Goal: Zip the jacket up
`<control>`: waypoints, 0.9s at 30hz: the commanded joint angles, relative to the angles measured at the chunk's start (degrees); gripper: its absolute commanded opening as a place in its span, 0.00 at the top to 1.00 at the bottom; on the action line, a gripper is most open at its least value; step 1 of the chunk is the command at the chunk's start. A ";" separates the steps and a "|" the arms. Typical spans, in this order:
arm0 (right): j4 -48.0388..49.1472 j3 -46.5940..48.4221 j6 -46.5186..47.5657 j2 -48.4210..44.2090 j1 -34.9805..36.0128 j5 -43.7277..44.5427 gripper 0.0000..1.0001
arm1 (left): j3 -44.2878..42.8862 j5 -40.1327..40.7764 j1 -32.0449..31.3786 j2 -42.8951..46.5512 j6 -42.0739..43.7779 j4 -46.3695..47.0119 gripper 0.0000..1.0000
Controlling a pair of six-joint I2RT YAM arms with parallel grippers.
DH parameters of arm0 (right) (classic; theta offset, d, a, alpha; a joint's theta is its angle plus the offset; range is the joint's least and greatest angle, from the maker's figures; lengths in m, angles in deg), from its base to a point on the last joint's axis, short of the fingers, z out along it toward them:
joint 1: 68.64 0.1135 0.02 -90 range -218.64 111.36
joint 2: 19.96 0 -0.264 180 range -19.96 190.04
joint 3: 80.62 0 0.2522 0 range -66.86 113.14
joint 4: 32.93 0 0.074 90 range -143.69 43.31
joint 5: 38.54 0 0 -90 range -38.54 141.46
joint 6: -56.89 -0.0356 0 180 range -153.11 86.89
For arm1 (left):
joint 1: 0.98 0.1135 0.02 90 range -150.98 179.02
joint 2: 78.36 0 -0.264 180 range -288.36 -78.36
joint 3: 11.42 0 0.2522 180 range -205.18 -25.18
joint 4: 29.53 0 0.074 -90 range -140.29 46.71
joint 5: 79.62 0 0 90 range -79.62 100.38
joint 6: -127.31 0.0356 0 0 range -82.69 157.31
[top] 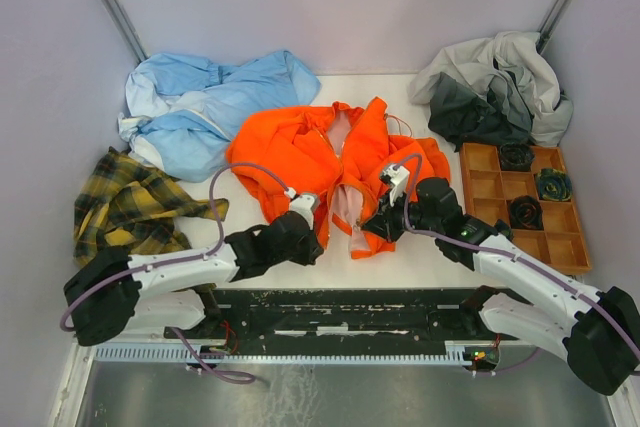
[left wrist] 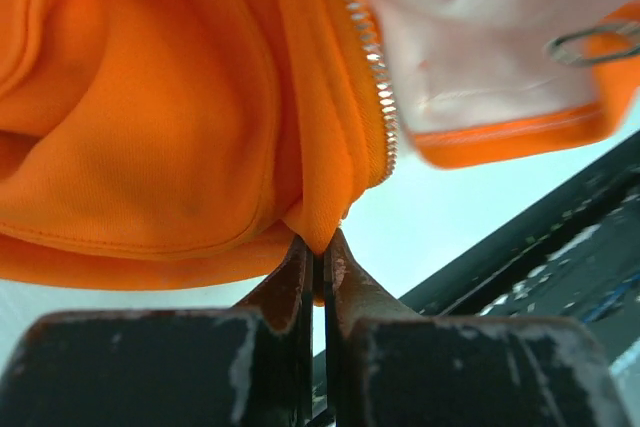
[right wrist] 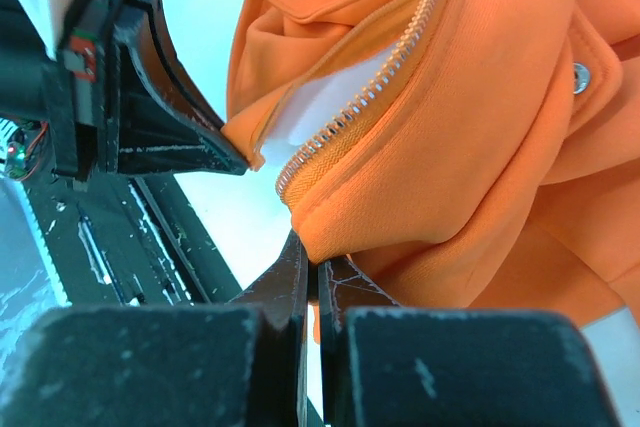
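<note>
The orange jacket (top: 290, 152) lies open at the table's middle, its pale pink lining (top: 345, 207) showing along the front opening. My left gripper (top: 312, 215) is at the bottom of the left front panel. In the left wrist view its jaws (left wrist: 318, 247) are shut on the orange hem corner, just below the light zipper teeth (left wrist: 375, 77). My right gripper (top: 385, 222) is at the bottom of the right panel. It (right wrist: 315, 262) is shut on the hem under the other zipper row (right wrist: 370, 97). The two held corners sit a short gap apart.
A light blue garment (top: 210, 107) lies back left and a yellow plaid shirt (top: 130, 202) at the left edge. A grey and dark clothing heap (top: 495, 87) is back right. A brown compartment tray (top: 478, 187) with dark rolled items sits right. A black rail (top: 340, 312) runs along the near edge.
</note>
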 commanded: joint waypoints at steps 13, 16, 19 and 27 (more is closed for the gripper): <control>4.23 1.54 0.43 1.03 -0.15 -12.74 1.00 | 15.63 -2.10 3.63 14.06 8.49 43.13 0.97; 5.63 1.32 -0.03 1.67 -0.13 -13.98 1.00 | 17.36 -3.55 3.73 14.01 9.76 47.66 0.97; 7.17 1.00 -0.35 3.16 -0.02 -15.06 1.00 | 17.45 -7.31 3.69 13.05 11.03 50.47 0.97; 9.93 1.31 -0.53 5.90 0.58 -17.87 1.00 | 14.75 -14.17 3.68 11.57 16.67 49.20 0.97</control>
